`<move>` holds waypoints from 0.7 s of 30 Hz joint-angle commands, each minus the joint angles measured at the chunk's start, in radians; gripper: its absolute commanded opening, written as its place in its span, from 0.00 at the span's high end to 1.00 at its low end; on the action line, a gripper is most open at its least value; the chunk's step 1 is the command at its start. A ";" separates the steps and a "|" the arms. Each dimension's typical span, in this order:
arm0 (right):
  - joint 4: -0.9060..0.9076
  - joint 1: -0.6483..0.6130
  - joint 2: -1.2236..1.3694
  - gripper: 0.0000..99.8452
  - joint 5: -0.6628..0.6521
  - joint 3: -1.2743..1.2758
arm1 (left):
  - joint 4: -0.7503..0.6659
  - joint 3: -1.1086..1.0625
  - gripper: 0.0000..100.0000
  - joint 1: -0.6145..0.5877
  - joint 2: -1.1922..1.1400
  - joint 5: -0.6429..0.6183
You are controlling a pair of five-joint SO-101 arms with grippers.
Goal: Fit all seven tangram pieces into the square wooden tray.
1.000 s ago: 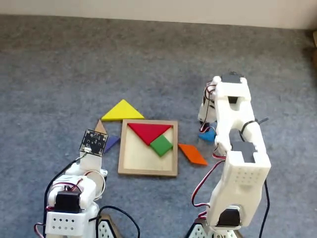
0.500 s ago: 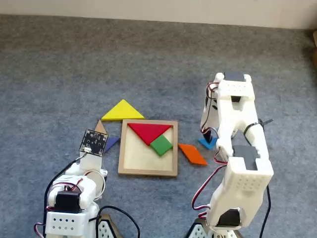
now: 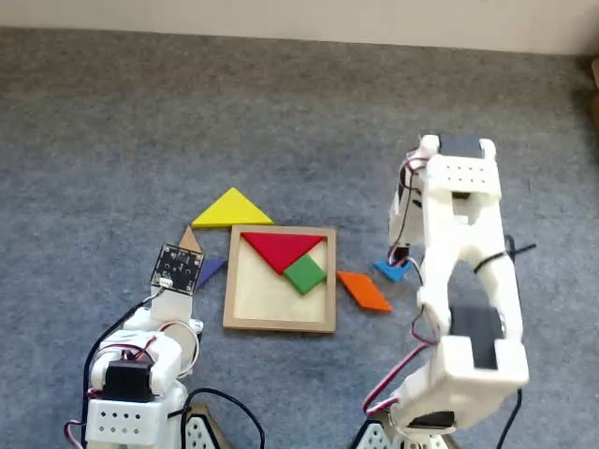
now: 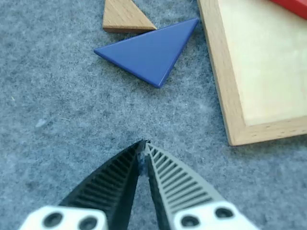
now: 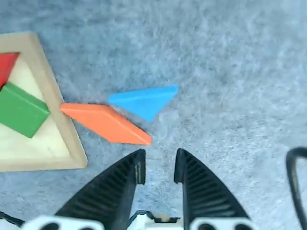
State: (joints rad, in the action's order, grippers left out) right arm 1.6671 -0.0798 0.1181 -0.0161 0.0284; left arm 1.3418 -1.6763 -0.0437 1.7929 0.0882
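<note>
Tray (image 3: pixel 279 325): between the arms, red triangle (image 3: pixel 281 249) and green square (image 3: pixel 305 274) inside.
Left gripper (image 4: pixel 144 146): pressed together, near dark blue triangle (image 4: pixel 150 52), left of tray.
Right gripper (image 5: pixel 158 165): nearly shut, empty, near light blue triangle (image 5: pixel 145 102).

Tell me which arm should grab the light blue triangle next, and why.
Right. The right claw is nearly shut and hangs close to the light blue triangle. The left claw is shut, beside the dark blue triangle on the other side of the tray.
</note>
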 commanded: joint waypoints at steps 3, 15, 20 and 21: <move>-0.216 0.019 -0.130 0.89 -0.299 0.140 | 0.006 -0.019 1.00 -0.005 0.019 0.000; -0.269 0.039 -0.127 0.86 -0.789 0.183 | 0.006 -0.019 1.00 -0.005 0.019 0.000; -0.269 0.027 -0.127 0.73 -0.888 0.188 | 0.006 -0.019 1.00 -0.005 0.019 0.000; -0.269 0.021 -0.127 0.72 -0.910 0.189 | 0.006 -0.019 1.00 -0.005 0.019 0.000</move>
State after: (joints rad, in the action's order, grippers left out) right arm 1.4108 -0.0522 0.0476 -0.8661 0.2202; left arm 1.3418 -1.6763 -0.0437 1.7929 0.0882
